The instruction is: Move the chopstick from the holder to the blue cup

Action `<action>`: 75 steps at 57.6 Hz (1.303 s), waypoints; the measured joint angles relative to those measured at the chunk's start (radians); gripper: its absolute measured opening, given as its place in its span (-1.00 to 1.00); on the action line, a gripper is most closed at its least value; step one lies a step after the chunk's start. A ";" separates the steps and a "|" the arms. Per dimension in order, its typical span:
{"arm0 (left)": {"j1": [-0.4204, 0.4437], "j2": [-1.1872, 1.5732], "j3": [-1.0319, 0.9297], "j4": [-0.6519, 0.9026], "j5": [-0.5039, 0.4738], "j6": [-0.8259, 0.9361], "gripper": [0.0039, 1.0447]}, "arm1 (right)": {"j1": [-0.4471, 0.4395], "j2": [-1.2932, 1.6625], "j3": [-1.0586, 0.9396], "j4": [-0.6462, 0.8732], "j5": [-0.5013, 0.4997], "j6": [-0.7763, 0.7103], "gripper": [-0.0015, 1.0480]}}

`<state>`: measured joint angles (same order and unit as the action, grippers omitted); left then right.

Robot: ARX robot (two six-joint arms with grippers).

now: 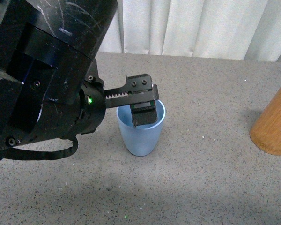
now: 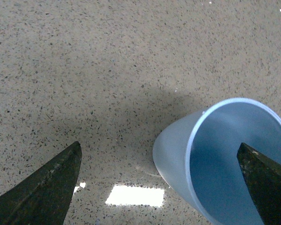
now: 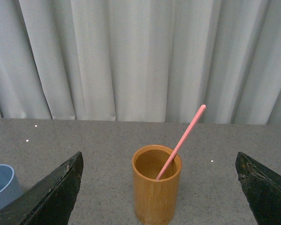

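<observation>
The blue cup [image 1: 141, 136] stands upright on the grey table, in the middle of the front view. My left gripper [image 1: 145, 105] hovers open at its rim. In the left wrist view one finger [image 2: 264, 187] is over the cup's mouth and the other [image 2: 47, 187] is outside it, so the near wall of the blue cup [image 2: 175, 159] lies between the jaws of the left gripper [image 2: 159, 154]. The holder [image 3: 157, 192] stands upright with one pink chopstick [image 3: 182, 140] leaning out of it. My right gripper [image 3: 159, 157] is open, facing the holder from a distance. The holder [image 1: 274, 124] sits at the front view's right edge.
A white curtain [image 1: 201, 26] hangs along the table's far edge. The speckled grey table [image 1: 201, 187] stretches between the two cups. My left arm's black body [image 1: 42, 75] fills the front view's left side. The blue cup [image 3: 0, 185] shows at the right wrist view's edge.
</observation>
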<state>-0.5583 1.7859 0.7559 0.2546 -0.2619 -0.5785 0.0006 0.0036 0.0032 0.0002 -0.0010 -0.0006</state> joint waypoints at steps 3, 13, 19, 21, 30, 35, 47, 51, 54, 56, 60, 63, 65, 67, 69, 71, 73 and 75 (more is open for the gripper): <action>0.010 -0.008 0.000 -0.003 -0.004 -0.016 0.87 | 0.000 0.000 0.000 0.000 0.000 0.000 0.81; 0.056 -0.056 -0.012 -0.001 -0.019 -0.081 0.88 | 0.000 0.000 0.000 0.000 0.000 0.000 0.81; 0.069 -0.071 -0.058 0.090 -0.062 -0.051 0.82 | 0.000 0.000 0.000 0.000 0.000 0.000 0.81; 0.081 -0.055 -0.129 0.313 -0.140 0.057 0.68 | 0.000 0.000 0.000 0.000 0.000 0.000 0.81; 0.241 -0.198 -0.462 0.982 -0.035 0.449 0.06 | 0.000 0.000 0.000 0.000 0.000 0.000 0.81; 0.355 -0.438 -0.565 0.869 0.079 0.525 -0.32 | 0.000 0.000 0.000 0.000 0.000 0.000 0.81; 0.549 -0.872 -0.729 0.550 0.242 0.555 -0.94 | 0.000 0.000 0.000 0.000 0.000 0.000 0.81; 0.553 -1.074 -0.738 0.359 0.258 0.560 -0.93 | 0.000 0.000 0.000 0.000 0.000 0.000 0.81; 0.554 -1.286 -0.737 0.152 0.263 0.564 -0.93 | 0.000 0.000 0.000 0.000 0.000 0.000 0.81; 0.554 -1.453 -0.737 -0.012 0.263 0.567 -0.93 | 0.000 0.000 0.000 0.000 0.000 0.000 0.81; 0.555 -1.656 -0.737 -0.177 0.262 0.569 -0.93 | 0.000 0.000 0.000 0.000 0.000 0.000 0.81; 0.556 -1.743 -0.737 -0.238 0.262 0.570 -0.93 | 0.000 0.000 0.000 0.000 0.000 0.000 0.81; 0.556 -1.764 -0.737 -0.246 0.262 0.570 -0.93 | 0.000 0.000 0.000 0.000 0.000 0.000 0.81; 0.556 -1.773 -0.737 -0.249 0.262 0.570 -0.93 | 0.000 0.000 0.000 0.000 0.000 0.000 0.81; 0.556 -1.777 -0.737 -0.251 0.262 0.570 -0.93 | 0.000 0.000 0.000 0.000 0.000 0.000 0.81; 0.556 -1.778 -0.737 -0.253 0.262 0.570 -0.93 | 0.000 0.000 0.000 0.000 0.000 0.000 0.81; 0.556 -1.780 -0.737 -0.254 0.262 0.570 -0.93 | 0.000 0.000 0.000 0.000 0.000 0.000 0.81; 0.556 -1.781 -0.737 -0.254 0.262 0.571 -0.93 | 0.000 0.000 0.000 0.000 0.000 0.000 0.81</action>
<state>-0.0025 0.0048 0.0185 0.0006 0.0002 -0.0078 0.0006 0.0036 0.0032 -0.0002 -0.0010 -0.0006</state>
